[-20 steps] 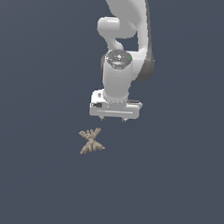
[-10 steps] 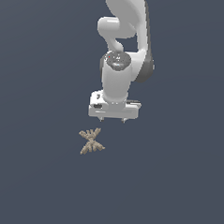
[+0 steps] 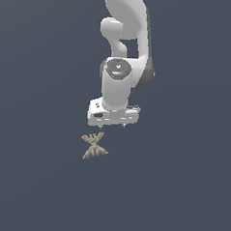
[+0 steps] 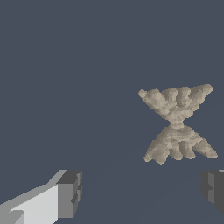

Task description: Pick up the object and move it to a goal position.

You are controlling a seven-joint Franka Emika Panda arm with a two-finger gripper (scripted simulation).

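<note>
The object (image 3: 94,146) is a small tan-beige butterfly-shaped thing with rough ribbed arms, lying on the dark grey floor. In the wrist view the object (image 4: 177,124) lies apart from both fingers, off to one side of the gap. My gripper (image 3: 112,127) hangs from the white arm, pointing down, above and to the exterior view's right of the object. It is open and empty. Both dark fingertips (image 4: 70,194) show in the wrist view with a wide gap between them.
The floor (image 3: 36,180) is a plain dark blue-grey surface with no other objects in view. The white arm (image 3: 124,50) rises behind the gripper toward the top of the exterior view.
The gripper has shifted slightly toward the exterior view's left and a little lower, closer to the object. The object has not moved.
</note>
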